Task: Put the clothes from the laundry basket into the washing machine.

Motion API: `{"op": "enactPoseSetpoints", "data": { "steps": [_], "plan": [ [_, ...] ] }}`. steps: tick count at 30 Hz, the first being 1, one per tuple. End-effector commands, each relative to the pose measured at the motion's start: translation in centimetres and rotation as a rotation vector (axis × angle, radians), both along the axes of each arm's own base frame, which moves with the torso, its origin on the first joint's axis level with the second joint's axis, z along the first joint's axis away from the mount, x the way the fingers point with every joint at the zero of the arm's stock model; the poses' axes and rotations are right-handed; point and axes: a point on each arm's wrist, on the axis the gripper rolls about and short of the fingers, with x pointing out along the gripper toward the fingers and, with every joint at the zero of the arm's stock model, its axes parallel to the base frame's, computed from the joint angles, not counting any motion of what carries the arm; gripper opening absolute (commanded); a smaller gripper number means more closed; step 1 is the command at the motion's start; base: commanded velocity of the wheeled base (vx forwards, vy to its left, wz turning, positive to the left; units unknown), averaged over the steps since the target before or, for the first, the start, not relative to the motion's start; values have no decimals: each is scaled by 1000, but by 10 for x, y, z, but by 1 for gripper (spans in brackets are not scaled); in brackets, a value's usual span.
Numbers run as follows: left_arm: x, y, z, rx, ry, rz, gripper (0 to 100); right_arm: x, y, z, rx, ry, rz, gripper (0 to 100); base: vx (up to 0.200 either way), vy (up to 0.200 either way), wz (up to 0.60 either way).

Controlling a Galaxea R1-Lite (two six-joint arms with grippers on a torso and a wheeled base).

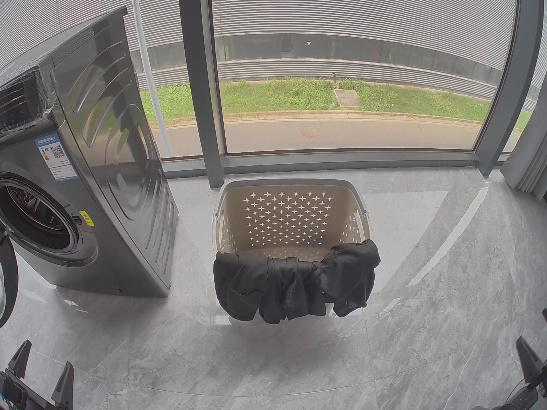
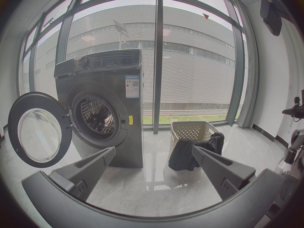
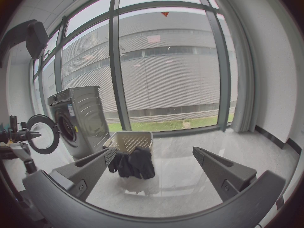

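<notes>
The dark clothes (image 1: 293, 286) are hanging over the near rim of the laundry basket (image 1: 290, 183). Most of the cloth is drooping down the outside wall toward the floor (image 1: 285, 365), and none is lying in the washing machine (image 1: 108, 143) yet. The basket is standing on the floor in front of the window (image 1: 342, 58), just right of the washing machine. The machine's round door (image 2: 39, 129) is standing wide open on its left side, leaving the drum exposed.

The left gripper (image 2: 152, 149) is waiting near and to the left with its fingers spread and nothing between them. The right gripper (image 3: 152, 150) is waiting near and to the right, likewise spread and empty. Both are sitting well apart from the clothes.

Likely faults from here:
- A pinch taken at the rim is risking a grip on plastic along with cloth, so that a lift is dragging or tipping the light basket.
- The bunched folds are making it hard to tell whether one piece or several is coming up, so a loose piece may be dropping to the floor.
- A long trailing end may be snagging on the drum's edge or the open door.
</notes>
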Motion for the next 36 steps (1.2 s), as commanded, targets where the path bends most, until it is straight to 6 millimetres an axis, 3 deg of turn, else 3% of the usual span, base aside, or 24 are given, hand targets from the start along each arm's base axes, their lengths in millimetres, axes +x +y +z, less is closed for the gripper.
{"op": "enactPoseSetpoints", "data": {
  "steps": [1, 4, 9, 14, 22, 24, 31, 36],
  "plan": [
    [0, 0, -5, 0, -1, 0, 100, 31, 5, -7, -52, 319, 275, 100, 0, 0, 0],
    [0, 0, -5, 0, -1, 0, 100, 38, 8, -8, -71, 373, 314, 100, 0, 0, 0],
    [0, 0, -5, 2, 1, 0, 100, 80, 23, -3, -93, 525, 385, 100, 40, 0, 0],
    [0, 0, -5, -1, 1, 0, 100, 107, 33, -2, -87, 548, 413, 100, 200, 0, 0],
    [0, 0, -5, 0, -1, 0, 100, 142, 48, 2, -92, 576, 442, 100, 0, 0, 0],
    [0, 0, -5, 0, 1, 0, 100, 163, 57, 6, -86, 578, 446, 100, 0, 0, 0],
    [0, 0, -5, -1, 1, 0, 100, 208, 82, -3, -66, 546, 474, 100, 0, 0, 0],
    [0, 0, -5, 6, 1, 0, 100, 240, 110, -21, -77, 506, 444, 100, 0, 0, 0]
  ]
}}
